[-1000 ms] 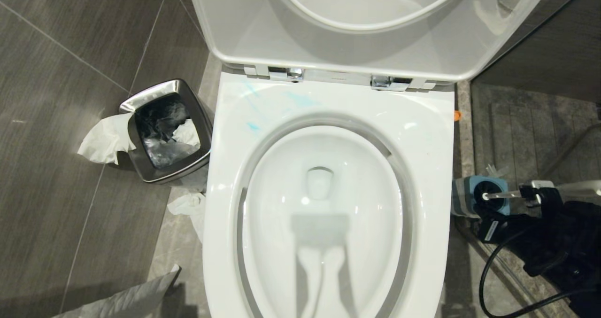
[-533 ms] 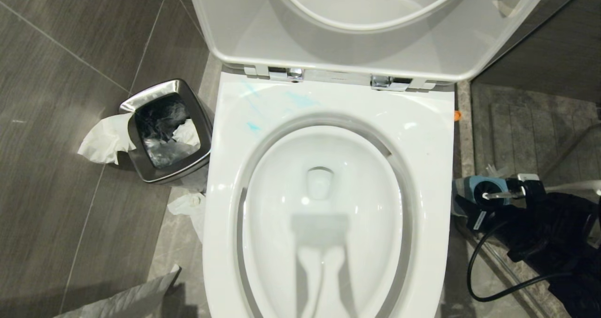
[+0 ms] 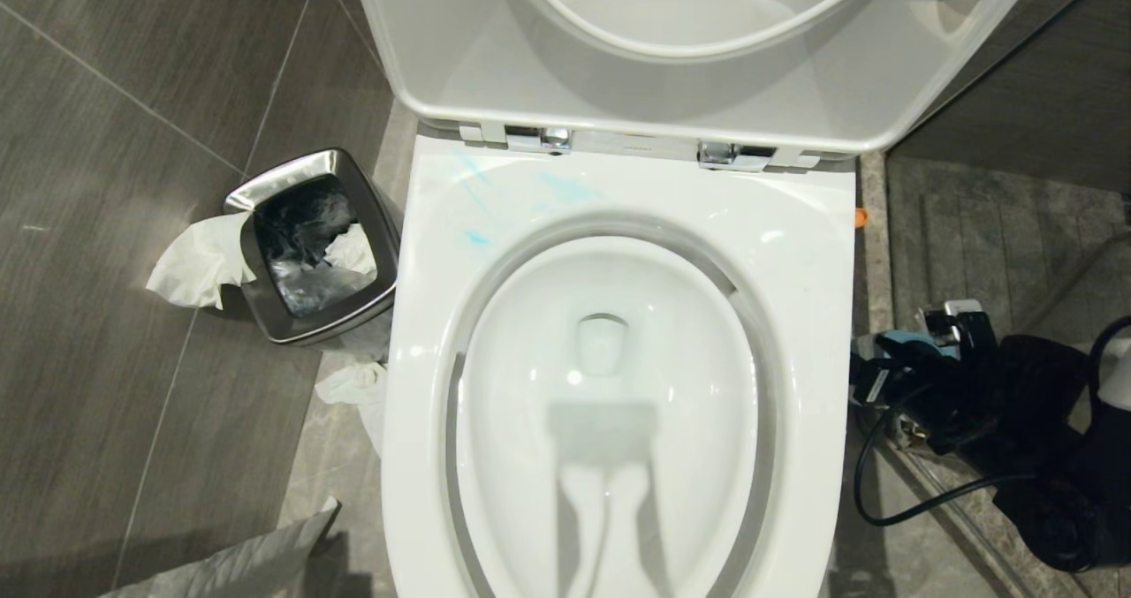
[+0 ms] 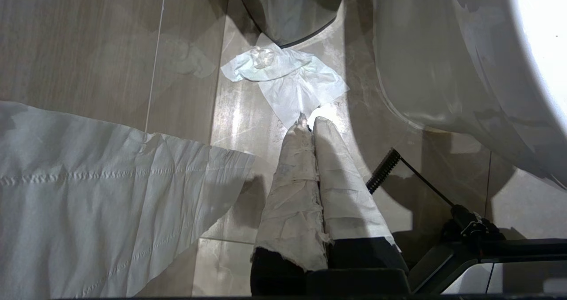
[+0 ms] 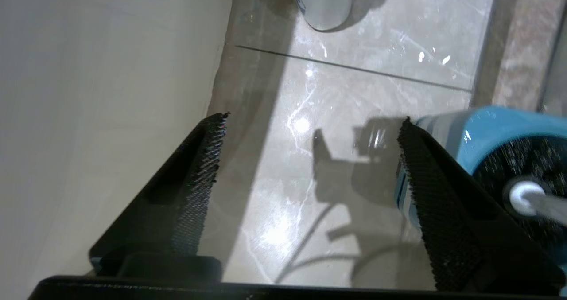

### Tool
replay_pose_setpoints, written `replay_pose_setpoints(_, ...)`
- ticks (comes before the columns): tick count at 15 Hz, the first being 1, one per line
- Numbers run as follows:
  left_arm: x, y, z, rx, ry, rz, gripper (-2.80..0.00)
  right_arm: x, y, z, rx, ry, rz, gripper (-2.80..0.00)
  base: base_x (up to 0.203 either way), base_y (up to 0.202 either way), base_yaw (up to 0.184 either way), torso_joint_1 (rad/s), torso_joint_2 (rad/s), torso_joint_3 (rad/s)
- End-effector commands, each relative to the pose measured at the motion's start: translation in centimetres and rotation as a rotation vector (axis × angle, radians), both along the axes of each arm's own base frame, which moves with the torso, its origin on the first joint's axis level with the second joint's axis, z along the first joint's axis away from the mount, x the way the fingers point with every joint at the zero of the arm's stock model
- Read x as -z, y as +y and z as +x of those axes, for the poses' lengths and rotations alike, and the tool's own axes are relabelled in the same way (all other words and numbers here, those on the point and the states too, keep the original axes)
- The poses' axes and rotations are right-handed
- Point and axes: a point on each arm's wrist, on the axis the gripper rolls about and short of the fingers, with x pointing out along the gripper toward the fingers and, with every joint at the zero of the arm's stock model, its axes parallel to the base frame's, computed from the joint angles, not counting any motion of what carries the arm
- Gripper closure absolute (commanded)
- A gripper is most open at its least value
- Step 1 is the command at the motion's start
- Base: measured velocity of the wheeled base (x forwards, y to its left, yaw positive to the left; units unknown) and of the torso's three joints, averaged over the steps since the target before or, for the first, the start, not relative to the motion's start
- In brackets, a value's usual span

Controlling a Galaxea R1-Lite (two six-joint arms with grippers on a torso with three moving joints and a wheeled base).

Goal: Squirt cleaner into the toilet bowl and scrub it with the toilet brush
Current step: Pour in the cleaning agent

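Bowl: glossy white ceramic, smooth; pale turquoise cleaner smeared thin on the rim.
Hinges: polished chrome.
Bin: brushed steel, shiny rim, crinkled black plastic liner; soft white tissue draped over it.
Floor: dark matt tiles, wood-grained, on the left; glossy veined stone near the bowl's foot.
Brush: whitish plastic handle, coarse black bristles; holder glossy blue plastic.
Right pincer: matt black, rough textured pads.
Left pincer: wrapped in wrinkled white paper.

The right gripper has let go of the toilet brush and apparently opened wide.
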Motion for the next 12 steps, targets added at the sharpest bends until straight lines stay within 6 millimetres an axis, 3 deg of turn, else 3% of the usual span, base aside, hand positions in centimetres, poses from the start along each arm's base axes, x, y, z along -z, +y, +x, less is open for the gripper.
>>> replay_pose_setpoints(1, 0.0, 0.0, 0.0, 0.0, 0.002, 0.0, 0.0, 0.4, 0.0, 1.1, -0.004, -0.016, -0.01, -2.8, 0.0, 0.0, 0.0, 0.0, 0.0, 0.0)
replay_pose_setpoints(8, 0.0, 0.0, 0.0, 0.0, 0.002, 0.0, 0.0, -0.2, 0.2, 4.6, -0.123, -0.118, -0.01, -2.8, 0.0, 0.0, 0.0, 0.0, 0.0, 0.0)
replay_pose_setpoints(12, 0.0, 0.0, 0.0, 0.0, 0.002, 0.0, 0.0, 1.0, -0.6, 5.9, -0.15, -0.131, -0.078, -2.8, 0.0, 0.0, 0.0, 0.0, 0.0, 0.0)
